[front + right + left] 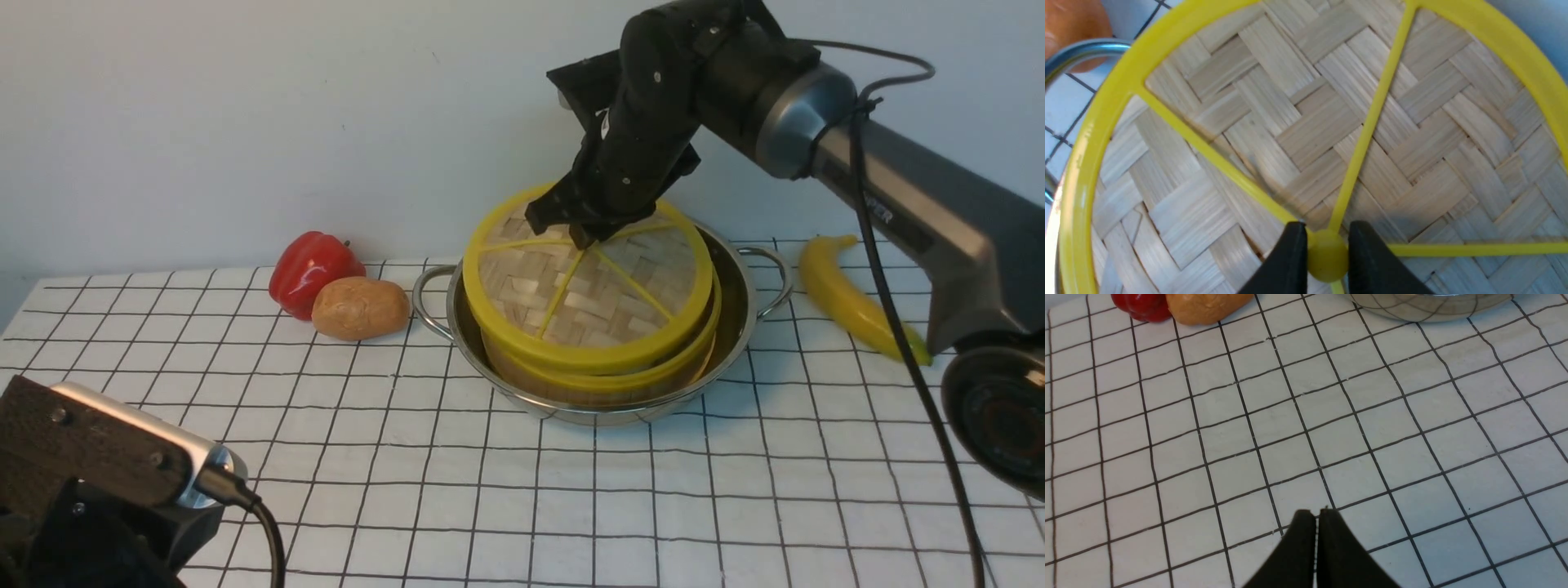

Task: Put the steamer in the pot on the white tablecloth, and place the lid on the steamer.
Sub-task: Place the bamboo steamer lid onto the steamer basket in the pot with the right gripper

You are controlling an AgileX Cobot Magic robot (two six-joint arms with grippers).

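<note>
In the front view there is one wide, shiny stainless-steel pot (pixel 739 314) with two looped side handles, sitting on the white tablecloth with a thin black grid (pixel 490 490). Inside it sits one round bamboo steamer with yellow rims (pixel 604 388), and over that lies one flat woven-bamboo lid with a thick yellow rim and yellow spokes (pixel 522 294), shifted a little to the left of the steamer, whose rim shows beneath. One black right gripper (pixel 580 237) reaches down to the lid's centre. To the left of the pot are two things touching: one glossy red bell pepper (pixel 310 269) and one brown potato (pixel 360 309). To the right lies one curved yellow banana (pixel 853 302). The cloth has slight wrinkles, and behind it stands one plain, pale bluish-white wall (pixel 245 122). Part of the left arm (pixel 106 465) fills the near left corner.

The left wrist view shows one black left gripper (pixel 1317 514), its two fingertips together or very nearly so, with nothing between them, above the gridded cloth. The pepper, the potato and one side of the pot come in at the edge.

The right wrist view shows the right gripper's two dark fingertips closed on one round yellow knob (pixel 1327 255) at the centre of the lid, standing apart by the knob's width. The contact looks firm, though the tips are somewhat blurred. Four spokes can be counted here.
</note>
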